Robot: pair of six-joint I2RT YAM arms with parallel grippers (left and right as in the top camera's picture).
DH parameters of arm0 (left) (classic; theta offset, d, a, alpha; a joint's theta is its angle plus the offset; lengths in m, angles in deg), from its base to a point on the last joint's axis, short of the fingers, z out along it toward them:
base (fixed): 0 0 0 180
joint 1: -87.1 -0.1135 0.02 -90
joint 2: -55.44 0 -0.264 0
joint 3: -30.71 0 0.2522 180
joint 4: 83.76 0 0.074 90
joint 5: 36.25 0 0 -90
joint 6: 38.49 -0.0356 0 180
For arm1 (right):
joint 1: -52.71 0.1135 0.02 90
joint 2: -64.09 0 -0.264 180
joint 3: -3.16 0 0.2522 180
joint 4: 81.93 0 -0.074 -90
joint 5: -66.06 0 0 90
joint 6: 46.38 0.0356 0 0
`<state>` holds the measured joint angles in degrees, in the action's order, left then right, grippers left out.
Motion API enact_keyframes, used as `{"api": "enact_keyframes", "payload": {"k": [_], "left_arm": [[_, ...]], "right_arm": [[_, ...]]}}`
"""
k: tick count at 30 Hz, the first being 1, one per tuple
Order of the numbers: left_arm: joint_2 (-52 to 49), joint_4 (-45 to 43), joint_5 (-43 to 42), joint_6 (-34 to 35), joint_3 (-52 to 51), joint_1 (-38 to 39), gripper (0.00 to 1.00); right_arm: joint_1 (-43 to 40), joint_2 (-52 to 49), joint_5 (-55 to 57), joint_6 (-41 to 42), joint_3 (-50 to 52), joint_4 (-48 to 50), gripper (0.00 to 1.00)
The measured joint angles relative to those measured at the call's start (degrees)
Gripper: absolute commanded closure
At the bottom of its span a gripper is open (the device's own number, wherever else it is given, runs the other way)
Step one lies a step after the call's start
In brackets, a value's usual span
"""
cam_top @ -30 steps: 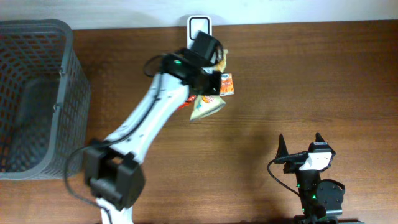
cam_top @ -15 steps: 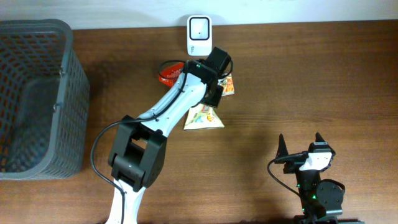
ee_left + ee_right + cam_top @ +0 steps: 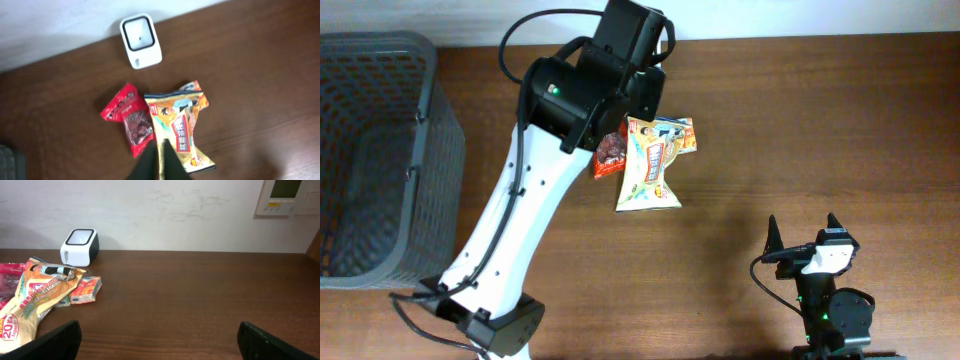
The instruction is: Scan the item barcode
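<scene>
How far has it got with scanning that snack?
Barely started. Done: the left gripper is shut, empty, high above the yellow snack bag. In hand: nothing; that bag still lies on the table and is not over the scanner's window yet. Left: getting the bag to the white scanner, and the scan itself. The right gripper sits open, unused.

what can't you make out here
Scanner: hidden under the left arm in the overhead view.
Yellow bag: no barcode shows in any view; print too small.
Left gripper: shut; its fingers cover the bag's edge in the wrist view, so that edge is unclear.
Basket: cut off by overhead's left edge.
</scene>
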<state>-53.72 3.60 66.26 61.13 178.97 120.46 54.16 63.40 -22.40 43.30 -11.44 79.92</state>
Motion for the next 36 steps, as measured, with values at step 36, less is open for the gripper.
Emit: {"api": "enact_keyframes", "payload": {"k": [36], "left_arm": [[-31.6,-0.6,-31.7,-13.0,-3.5,10.0,1.0]], "right_arm": [[0.0,0.0,0.0,0.1,0.0,0.0,0.02]]}}
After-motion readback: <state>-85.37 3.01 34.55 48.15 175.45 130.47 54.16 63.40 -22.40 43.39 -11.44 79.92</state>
